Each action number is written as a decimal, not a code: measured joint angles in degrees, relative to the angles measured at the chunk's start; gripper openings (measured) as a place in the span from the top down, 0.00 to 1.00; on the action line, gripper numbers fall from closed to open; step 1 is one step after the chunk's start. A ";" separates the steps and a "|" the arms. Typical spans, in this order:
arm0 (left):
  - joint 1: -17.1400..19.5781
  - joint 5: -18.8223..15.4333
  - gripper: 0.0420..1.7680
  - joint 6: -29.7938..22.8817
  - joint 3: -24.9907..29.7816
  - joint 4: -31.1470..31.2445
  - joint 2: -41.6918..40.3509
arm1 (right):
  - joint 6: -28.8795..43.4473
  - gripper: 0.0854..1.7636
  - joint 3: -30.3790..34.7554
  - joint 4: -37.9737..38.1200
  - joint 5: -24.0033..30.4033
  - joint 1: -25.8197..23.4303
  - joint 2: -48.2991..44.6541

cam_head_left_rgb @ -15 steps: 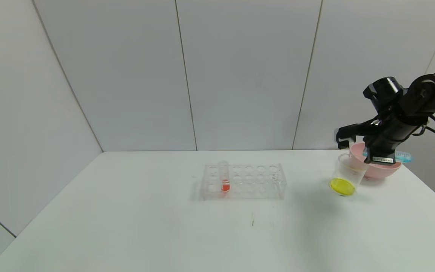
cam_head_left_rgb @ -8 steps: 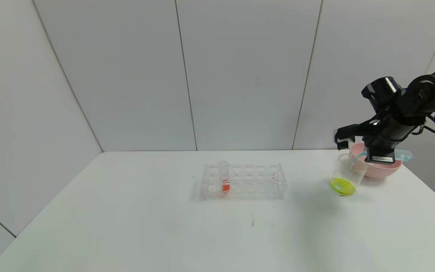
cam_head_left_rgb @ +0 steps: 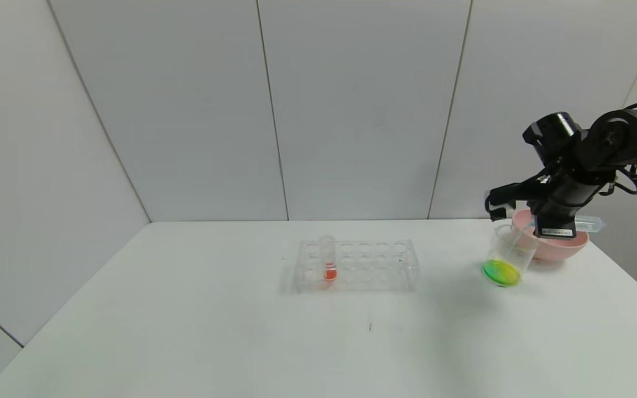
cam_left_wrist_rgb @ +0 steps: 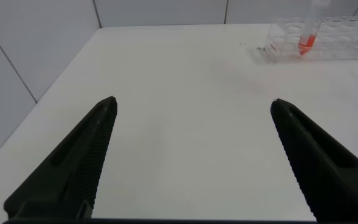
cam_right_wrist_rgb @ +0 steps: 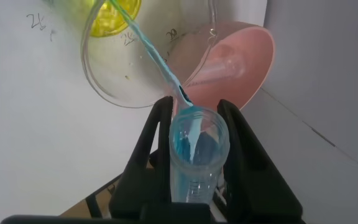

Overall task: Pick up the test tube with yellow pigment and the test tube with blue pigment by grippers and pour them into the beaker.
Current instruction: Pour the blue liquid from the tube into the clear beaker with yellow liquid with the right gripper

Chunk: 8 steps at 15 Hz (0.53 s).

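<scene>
Tabletop (cam_head_left_rgb: 241, 331): white; rack at centre, beaker near its right end
Right gripper (cam_right_wrist_rgb: 194, 121): fingers pinching the test tube with blue pigment (cam_right_wrist_rgb: 194, 155), tipped over the beaker (cam_head_left_rgb: 509, 257); a blue stream runs in
Beaker contents: yellow turning green; second pour underway, I'd say
Next: keep the mouth over the rim until drained
Left gripper (cam_left_wrist_rgb: 191, 134): idle, fingers spread

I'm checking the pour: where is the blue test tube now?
The blue test tube is held tipped in the right claw, at the table's far right, above the beaker and beside the pink bowl, streaming into the beaker.
</scene>
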 joint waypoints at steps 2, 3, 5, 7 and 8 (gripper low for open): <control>0.00 0.00 0.00 0.00 0.00 0.00 0.00 | -0.33 0.73 0.00 -0.06 -1.01 0.52 -0.02; 0.00 0.00 0.00 0.00 0.00 0.00 0.00 | -1.15 0.73 0.00 -0.15 -1.48 0.68 -0.05; 0.00 0.00 0.00 0.00 0.00 0.00 0.00 | -1.76 0.73 0.00 -0.66 -2.43 0.82 -0.11; 0.00 0.00 0.00 0.00 0.00 0.00 0.00 | -2.07 0.73 0.00 -0.99 -2.95 0.83 -0.22; 0.00 0.00 0.00 0.00 0.00 0.02 0.00 | -2.30 0.73 0.00 -1.07 -3.78 0.85 -0.27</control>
